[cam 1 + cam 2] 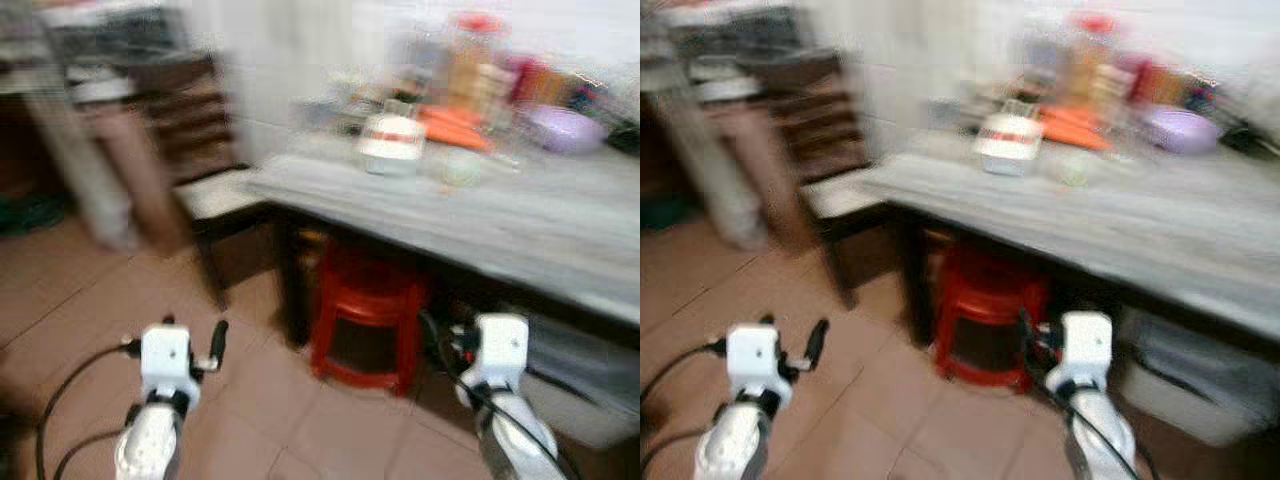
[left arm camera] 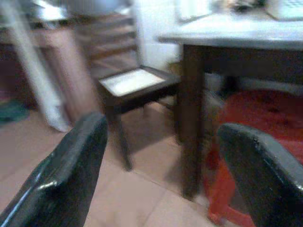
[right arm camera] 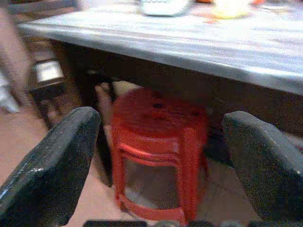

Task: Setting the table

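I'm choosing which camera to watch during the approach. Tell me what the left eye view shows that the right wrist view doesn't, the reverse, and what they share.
Left eye view alone: both arms held low over the tiled floor, the left hand and the right hand, a wooden chair left of the table, and a purple bowl among blurred jars at the back.

Right wrist view alone: the right hand's two black fingers spread wide, framing the stool close up.

Shared: the grey table, the red stool beneath it, and a white container on top.

Blurred room. Floor (image 1: pixel 90 330) laid w/ reddish-brown tiles. Grey-topped table (image 1: pixel 560 235) set on dark legs, red stool (image 1: pixel 368 318) tucked under it. Dark chair (image 1: pixel 215 195) placed beside table. White wall (image 1: pixel 290 60) seen behind.
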You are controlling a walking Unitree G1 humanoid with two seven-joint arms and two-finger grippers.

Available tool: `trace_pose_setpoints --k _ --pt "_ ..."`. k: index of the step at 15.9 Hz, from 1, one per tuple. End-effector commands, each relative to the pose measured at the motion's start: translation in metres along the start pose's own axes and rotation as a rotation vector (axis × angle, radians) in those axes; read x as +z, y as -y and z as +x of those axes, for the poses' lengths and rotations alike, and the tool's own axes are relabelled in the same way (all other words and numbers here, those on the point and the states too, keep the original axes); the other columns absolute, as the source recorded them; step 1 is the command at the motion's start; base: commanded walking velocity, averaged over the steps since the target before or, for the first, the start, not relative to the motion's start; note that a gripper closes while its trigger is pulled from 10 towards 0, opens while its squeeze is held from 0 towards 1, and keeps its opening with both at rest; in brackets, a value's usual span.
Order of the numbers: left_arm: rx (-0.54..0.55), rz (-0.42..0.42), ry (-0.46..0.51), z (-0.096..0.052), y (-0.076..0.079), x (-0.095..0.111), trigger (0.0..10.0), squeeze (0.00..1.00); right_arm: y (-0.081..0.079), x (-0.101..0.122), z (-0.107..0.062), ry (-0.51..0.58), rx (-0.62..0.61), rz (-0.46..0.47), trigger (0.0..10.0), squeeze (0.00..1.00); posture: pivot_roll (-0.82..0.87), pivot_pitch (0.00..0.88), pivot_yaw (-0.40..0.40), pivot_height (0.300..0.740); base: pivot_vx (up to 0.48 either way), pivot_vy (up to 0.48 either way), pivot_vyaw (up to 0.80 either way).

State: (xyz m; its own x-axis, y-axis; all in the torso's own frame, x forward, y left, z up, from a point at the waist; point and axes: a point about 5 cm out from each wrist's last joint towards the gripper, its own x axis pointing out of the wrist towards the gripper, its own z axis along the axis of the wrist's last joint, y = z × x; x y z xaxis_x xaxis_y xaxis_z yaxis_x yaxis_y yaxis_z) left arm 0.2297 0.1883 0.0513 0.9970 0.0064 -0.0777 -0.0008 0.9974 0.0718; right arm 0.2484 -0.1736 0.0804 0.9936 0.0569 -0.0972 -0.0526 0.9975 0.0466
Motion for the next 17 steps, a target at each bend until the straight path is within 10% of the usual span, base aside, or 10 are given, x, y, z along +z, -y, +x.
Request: trace_pose_setpoints --k 1,17 --pt "0.004 0.017 -0.041 -0.0029 -0.0025 -0.0061 10.0 0.00 0.0031 0.0018 0.0001 -0.002 -0.030 0.006 10.0 0.00 0.02 0.000 0.059 0.740 -0.262 0.000 0.00" --pt "0.020 -0.013 -0.077 -0.0024 -0.0068 -0.0044 10.0 0.00 0.0000 -0.0041 -0.0011 -0.033 -0.028 -0.002 10.0 0.00 0.03 0.000 0.056 0.740 -0.266 0.000 0.00"
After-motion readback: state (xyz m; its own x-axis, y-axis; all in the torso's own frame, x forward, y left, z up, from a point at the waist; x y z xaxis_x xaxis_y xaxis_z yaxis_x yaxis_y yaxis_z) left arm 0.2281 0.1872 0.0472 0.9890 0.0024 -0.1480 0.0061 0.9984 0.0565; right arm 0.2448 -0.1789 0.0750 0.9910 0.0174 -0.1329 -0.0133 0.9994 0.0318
